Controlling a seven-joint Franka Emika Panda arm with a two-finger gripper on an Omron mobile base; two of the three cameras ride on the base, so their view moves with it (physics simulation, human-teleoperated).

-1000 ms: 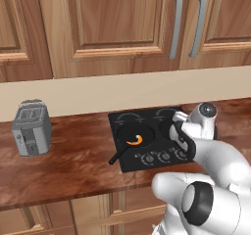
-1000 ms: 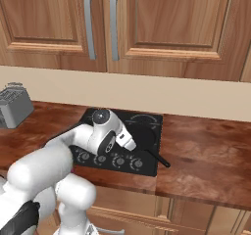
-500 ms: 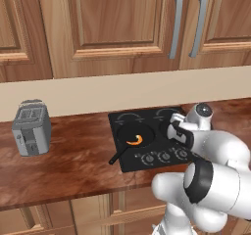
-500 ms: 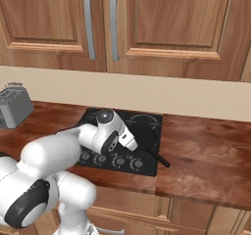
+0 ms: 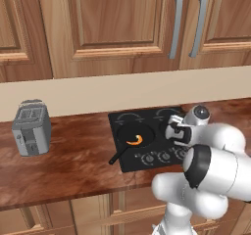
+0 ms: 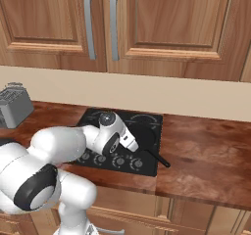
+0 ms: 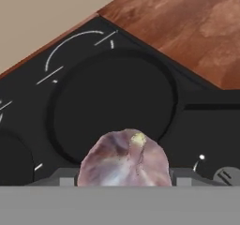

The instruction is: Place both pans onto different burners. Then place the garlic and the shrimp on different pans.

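Wooden counter (image 5: 73, 165) runs under closed cabinets, a toaster (image 5: 31, 127) well left of the black cooktop (image 6: 147, 119). One pan (image 5: 131, 137) holds the shrimp (image 5: 135, 140); the other pan (image 7: 112, 102) lies empty below the fingers (image 7: 123, 182), which grip the garlic (image 7: 123, 161). Bare counter lies beyond the cooktop's right edge. Fingertips show on either side of the bulb.
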